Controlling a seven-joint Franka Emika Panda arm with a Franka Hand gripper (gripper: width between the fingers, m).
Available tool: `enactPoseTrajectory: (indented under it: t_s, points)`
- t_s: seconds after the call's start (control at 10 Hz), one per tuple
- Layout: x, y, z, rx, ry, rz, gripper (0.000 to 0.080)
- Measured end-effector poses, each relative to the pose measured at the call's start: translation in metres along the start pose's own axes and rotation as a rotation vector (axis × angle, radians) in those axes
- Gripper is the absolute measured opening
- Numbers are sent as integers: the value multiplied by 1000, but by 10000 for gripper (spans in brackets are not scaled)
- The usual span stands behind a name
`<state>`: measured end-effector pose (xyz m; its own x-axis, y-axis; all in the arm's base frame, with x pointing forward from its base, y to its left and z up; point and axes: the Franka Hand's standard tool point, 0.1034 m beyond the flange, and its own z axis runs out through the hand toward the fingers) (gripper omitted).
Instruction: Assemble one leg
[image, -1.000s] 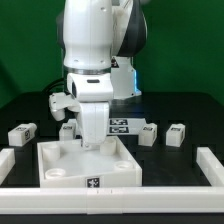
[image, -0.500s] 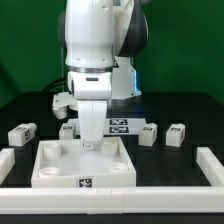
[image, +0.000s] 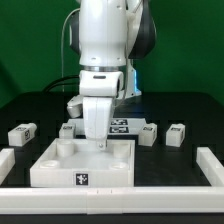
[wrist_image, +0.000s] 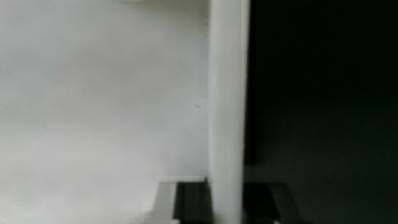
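Observation:
The large white square panel (image: 60, 165) lies at the front centre of the table, with a tag on its front wall. My gripper (image: 103, 143) stands over the panel's back rim. In the wrist view the two dark fingers (wrist_image: 192, 203) straddle the panel's thin white wall (wrist_image: 228, 90), and the gripper (wrist_image: 228, 192) is shut on it. Small white tagged legs lie behind the panel: two on the exterior view's left (image: 22, 132) (image: 67, 130) and two on its right (image: 149, 134) (image: 177, 134). None of them is held.
The marker board (image: 122, 125) lies behind the panel, partly hidden by the arm. A low white barrier runs along the front (image: 120, 202) and up both sides (image: 212, 165) (image: 5, 160). The table is black.
The arm has swung toward the exterior view's right and turned. The panel has turned and shifted with it, and its front tag has moved toward the exterior view's left.

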<state>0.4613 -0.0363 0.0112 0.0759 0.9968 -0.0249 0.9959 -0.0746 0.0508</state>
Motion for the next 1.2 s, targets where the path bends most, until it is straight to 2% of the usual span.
enactPoseTrajectory:
  t_s: [0.2,0.3,0.4,0.6,0.9,1.2]
  points:
    - [0,0,0,0,0,-1,60]
    - [5,4,-2,16,-12,-16,60]
    - [22,9,-1,33,-21,-39,60]
    - [48,17,-1,30,-21,-89,60]
    - [73,24,-1,46,-22,-133,60]
    - [103,22,-2,68,-23,-128,60]
